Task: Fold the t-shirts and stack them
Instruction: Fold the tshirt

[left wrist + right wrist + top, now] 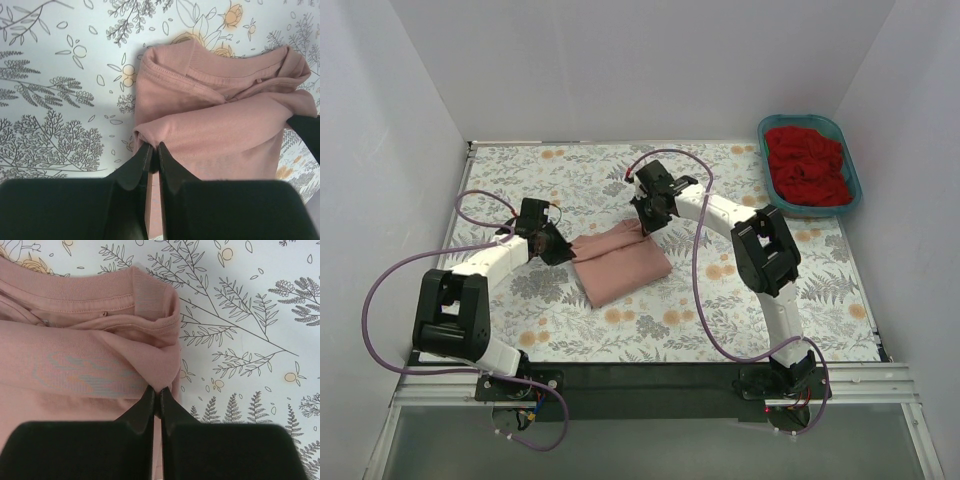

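The salmon-pink t-shirt (620, 262) lies folded in a compact block on the floral cloth at mid-table. My left gripper (560, 250) is shut on its left edge; the left wrist view shows the jaws (155, 150) pinching a fold of pink cloth (225, 130). My right gripper (648, 222) is shut on the shirt's far right corner; the right wrist view shows the jaws (159, 394) pinching pink cloth (90, 355) beside the collar. The bright red t-shirt (807, 166) lies crumpled in the teal tub.
The teal oval tub (853, 165) stands at the back right corner. The grey-and-orange floral cloth (720, 300) covers the table. White walls close in the left, back and right sides. Purple cables loop beside both arms.
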